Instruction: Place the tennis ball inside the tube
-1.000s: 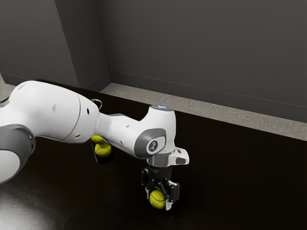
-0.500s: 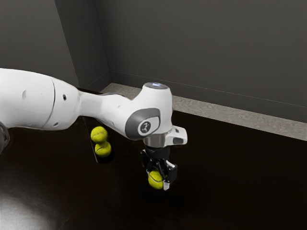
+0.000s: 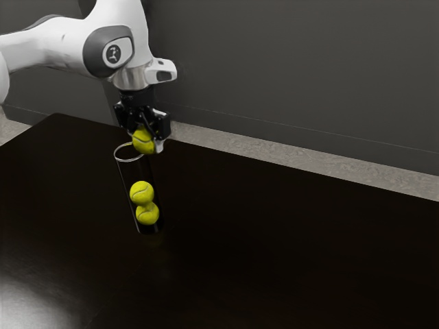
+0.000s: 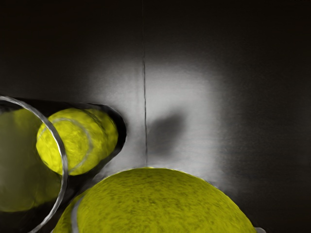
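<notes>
Your gripper (image 3: pixel 145 140), pinching one tennis ball (image 3: pixel 143 142), near the clear tube (image 3: pixel 129 173)'s mouth, exterior view's left, two stacked balls (image 3: pixel 142 192) inside.

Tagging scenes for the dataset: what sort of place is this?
Probably a bare simulated room, purpose unclear: a dark table, plain grey walls and a strip of mottled pale floor behind it.

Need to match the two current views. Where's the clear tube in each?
Exterior view: left of centre, upright on the table, its mouth just below the ball in the hand; tube.
Wrist view: beside the held ball, its rim crossing in front of a ball inside.
Shared landmark: the held ball, next to the tube's mouth.
</notes>
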Tool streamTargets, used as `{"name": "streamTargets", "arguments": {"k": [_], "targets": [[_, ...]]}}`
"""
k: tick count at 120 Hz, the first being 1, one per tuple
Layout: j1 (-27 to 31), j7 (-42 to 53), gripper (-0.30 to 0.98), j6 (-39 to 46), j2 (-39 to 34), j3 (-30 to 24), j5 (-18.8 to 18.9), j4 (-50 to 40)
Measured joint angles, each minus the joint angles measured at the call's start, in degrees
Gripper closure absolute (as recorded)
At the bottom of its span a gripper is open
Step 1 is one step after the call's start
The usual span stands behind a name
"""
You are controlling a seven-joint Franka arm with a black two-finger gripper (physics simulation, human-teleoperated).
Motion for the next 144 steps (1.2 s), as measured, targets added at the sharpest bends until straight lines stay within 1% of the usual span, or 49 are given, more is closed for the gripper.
{"name": "streamTargets", "arguments": {"k": [14,25,44,84,97,112,127,144], "targets": [[8.2,2.0,0.29,-1.6,0.5,-0.1,-1.9,0.5],[11.7,4.0,0.29,-2.4,3.4,-0.2,-3.7,3.3],[12.0,7.1,0.29,-3.1,6.9,-0.1,-5.7,6.4],[13.3,12.4,0.29,-3.2,10.1,0.4,-7.6,9.0],[13.1,13.4,0.2,-3.2,9.9,0.4,-8.8,8.9],[12.6,14.1,0.11,-3.1,8.1,0.3,-9.7,8.3],[12.3,14.9,0.06,-3.1,1.8,0.2,-9.6,4.8],[9.5,15.6,0.03,-3.5,-7.2,0.0,-5.8,-0.4]]}}
